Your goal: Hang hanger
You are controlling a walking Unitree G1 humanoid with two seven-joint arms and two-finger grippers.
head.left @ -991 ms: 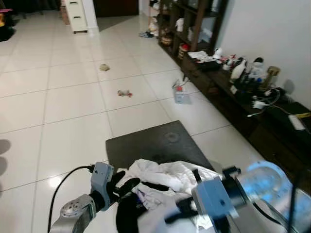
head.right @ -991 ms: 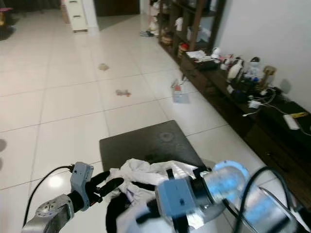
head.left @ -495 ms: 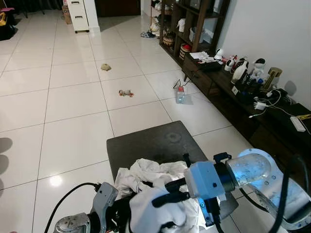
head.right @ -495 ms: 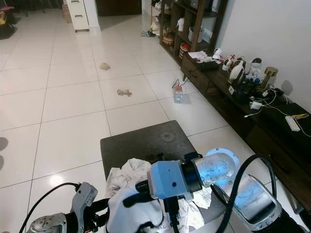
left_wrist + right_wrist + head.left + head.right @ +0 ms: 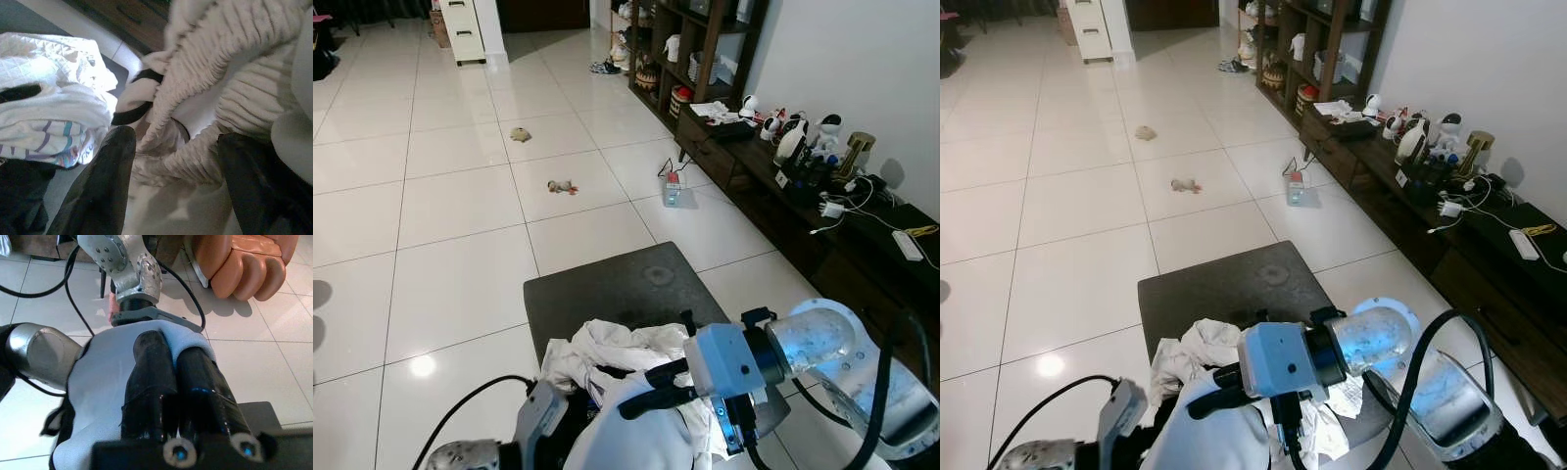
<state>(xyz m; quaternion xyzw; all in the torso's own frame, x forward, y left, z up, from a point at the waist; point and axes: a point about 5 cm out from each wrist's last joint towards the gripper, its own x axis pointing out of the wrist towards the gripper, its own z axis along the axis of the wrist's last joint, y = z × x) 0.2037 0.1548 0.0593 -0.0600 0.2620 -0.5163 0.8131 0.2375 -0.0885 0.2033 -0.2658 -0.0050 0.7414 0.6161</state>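
Open tiled floor [image 5: 460, 206] ahead and to the left, apart from two small scraps [image 5: 560, 186] well off. Dark ottoman [image 5: 617, 289]: far half bare, near half heaped with clothes [image 5: 617, 352]. To the right, low cabinet [image 5: 822, 225] crowded with objects; box [image 5: 674, 190] on floor beside it.

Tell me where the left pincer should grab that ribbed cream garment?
Grip the thick rolled edge of the ribbed cream garment, coming straight ahead, since it already lies between the left pincer's open fingers. That fold bunches into a ridge that looks narrow enough to pinch.
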